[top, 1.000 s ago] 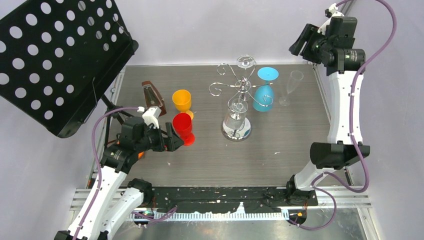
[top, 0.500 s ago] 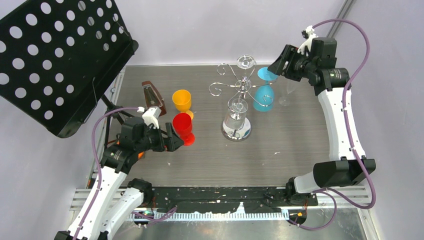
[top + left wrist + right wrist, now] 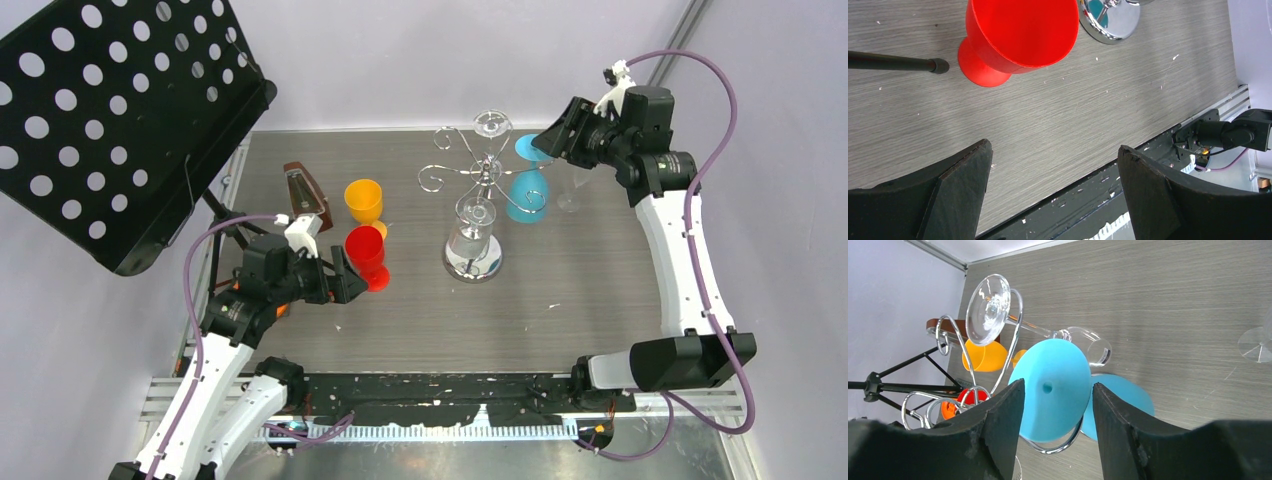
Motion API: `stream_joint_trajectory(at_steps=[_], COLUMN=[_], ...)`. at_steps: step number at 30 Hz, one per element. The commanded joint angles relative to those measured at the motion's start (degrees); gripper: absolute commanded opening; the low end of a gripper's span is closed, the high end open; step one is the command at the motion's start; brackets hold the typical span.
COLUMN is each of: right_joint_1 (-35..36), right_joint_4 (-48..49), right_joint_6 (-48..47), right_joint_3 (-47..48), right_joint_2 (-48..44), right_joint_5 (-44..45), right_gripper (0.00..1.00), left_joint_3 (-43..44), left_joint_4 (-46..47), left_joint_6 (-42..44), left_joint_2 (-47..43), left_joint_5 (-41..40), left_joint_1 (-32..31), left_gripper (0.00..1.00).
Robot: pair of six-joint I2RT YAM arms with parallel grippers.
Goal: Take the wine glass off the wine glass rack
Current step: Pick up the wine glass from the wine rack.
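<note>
The chrome wine glass rack [image 3: 484, 176] stands mid-table on its round mirrored base [image 3: 490, 266]. A blue wine glass [image 3: 527, 194] hangs upside down from a right-hand scroll arm, its round foot [image 3: 1055, 390] uppermost. My right gripper [image 3: 548, 141] [image 3: 1058, 385] is open at that foot, one finger on either side of the disc and close to its edges. A clear wine glass [image 3: 990, 310] hangs from another arm. At the front left, my left gripper [image 3: 345, 278] [image 3: 1055, 150] is open and empty, just short of the red cup [image 3: 366, 255].
An orange cup [image 3: 364, 200] and a wooden metronome [image 3: 306, 194] stand left of the rack. A clear flute [image 3: 582, 172] stands right of the blue glass, below my right wrist. A black perforated music stand [image 3: 110, 110] overhangs the left side, its tripod leg [image 3: 895, 62] on the table.
My right arm swung from the back right corner leftward and down to the blue glass's foot, and its jaws narrowed a little. The left arm has not moved.
</note>
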Motion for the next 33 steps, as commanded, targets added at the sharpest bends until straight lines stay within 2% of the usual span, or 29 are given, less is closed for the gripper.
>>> stream_joint_trajectory(at_steps=[1, 11, 18, 27, 33], right_joint_1=[0.2, 0.2, 0.2, 0.2, 0.2], right_joint_4=[4.6, 7.2, 9.2, 11.1, 11.3], right_joint_6=[1.6, 3.6, 4.8, 5.4, 5.0], right_joint_3=[-0.8, -2.1, -3.9, -4.9, -5.4], right_joint_2=[-2.7, -4.3, -5.5, -6.1, -6.2], right_joint_5=[-2.0, -3.9, -4.9, -5.1, -5.1], right_gripper=[0.57, 0.51, 0.43, 0.42, 0.45], left_joint_3=[0.0, -0.1, -0.1, -0.1, -0.2], left_joint_4=[2.4, 2.4, 2.4, 2.4, 2.4], left_joint_6=[0.4, 0.4, 0.4, 0.4, 0.4], left_joint_2=[-0.6, -0.8, -0.9, -0.9, -0.8], left_joint_5=[0.8, 0.8, 0.7, 0.8, 0.8], left_joint_1=[0.4, 0.4, 0.4, 0.4, 0.4], left_gripper=[0.93, 0.93, 0.93, 0.93, 0.93])
